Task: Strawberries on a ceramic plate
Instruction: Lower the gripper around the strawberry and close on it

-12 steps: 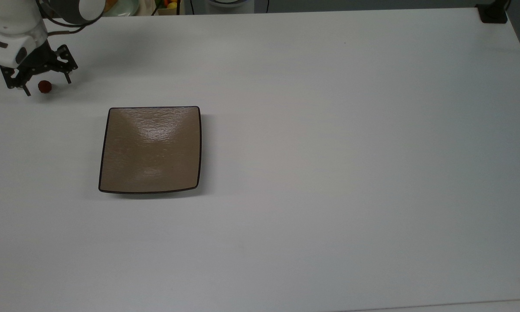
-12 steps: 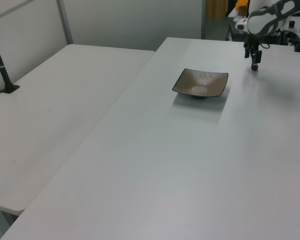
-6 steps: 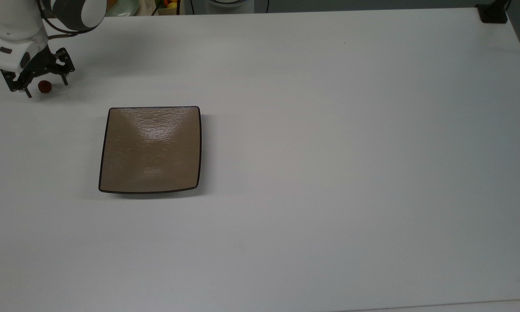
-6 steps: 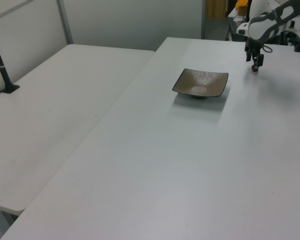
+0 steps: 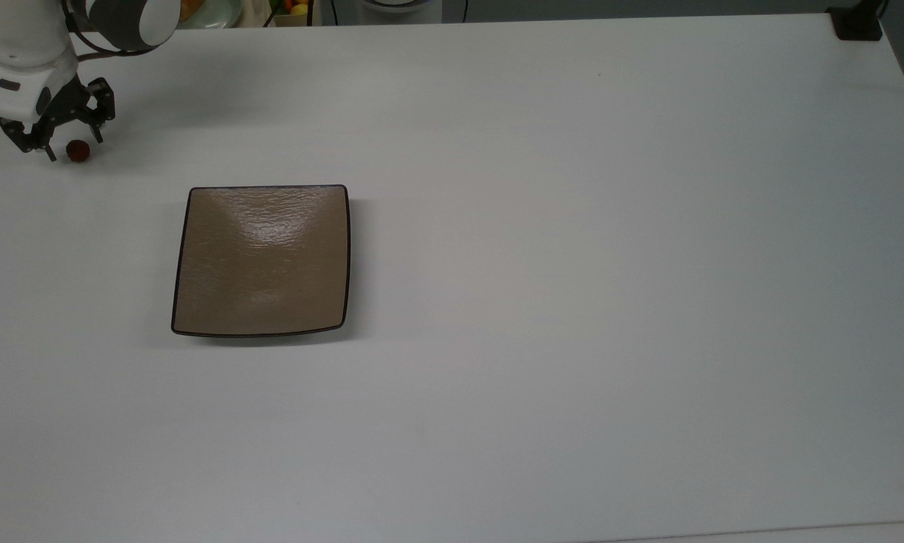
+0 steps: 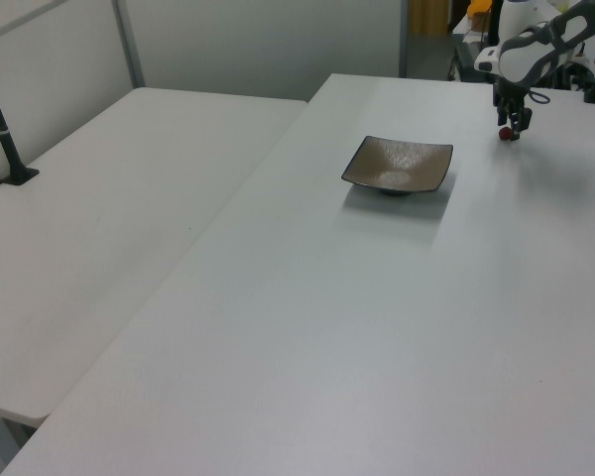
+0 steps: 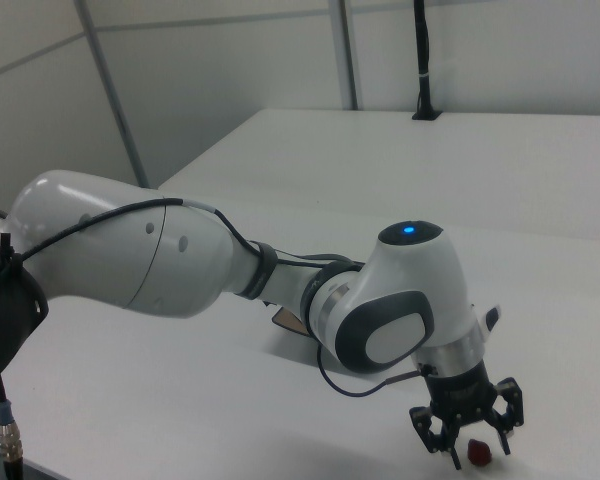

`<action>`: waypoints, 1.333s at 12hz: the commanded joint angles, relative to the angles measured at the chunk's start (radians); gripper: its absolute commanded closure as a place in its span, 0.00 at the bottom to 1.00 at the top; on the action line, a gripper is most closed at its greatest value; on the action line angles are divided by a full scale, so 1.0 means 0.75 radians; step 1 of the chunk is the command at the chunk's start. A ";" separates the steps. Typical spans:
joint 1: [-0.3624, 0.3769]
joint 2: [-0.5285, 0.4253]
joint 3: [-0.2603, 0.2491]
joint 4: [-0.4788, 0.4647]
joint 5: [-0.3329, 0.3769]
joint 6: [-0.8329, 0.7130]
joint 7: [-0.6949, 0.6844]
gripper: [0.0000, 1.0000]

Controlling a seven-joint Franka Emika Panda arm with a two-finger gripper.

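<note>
Fingers (image 5: 44, 153) are narrowing around the tiny dark-red strawberry (image 5: 78, 151), closer together than a second ago but not yet clamping; it is lying on the white table (image 5: 572, 226), apart from the unmoved square tan ceramic plate (image 5: 262, 260).

arm (image 7: 150, 255): glossy white rounded shells | joints: dark grey bands and a grey oval cap | wrist top: small blue light | cable: thin black, looped along the forearm | gripper (image 7: 467, 432): black, skeletal two-finger frame with pale screw heads
</note>
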 commanded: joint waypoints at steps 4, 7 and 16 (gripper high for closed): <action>0.008 -0.007 -0.010 -0.032 -0.018 0.035 -0.026 0.44; 0.008 -0.005 -0.010 -0.034 -0.016 0.035 -0.026 0.44; 0.008 -0.005 -0.010 -0.034 -0.015 0.033 -0.030 0.91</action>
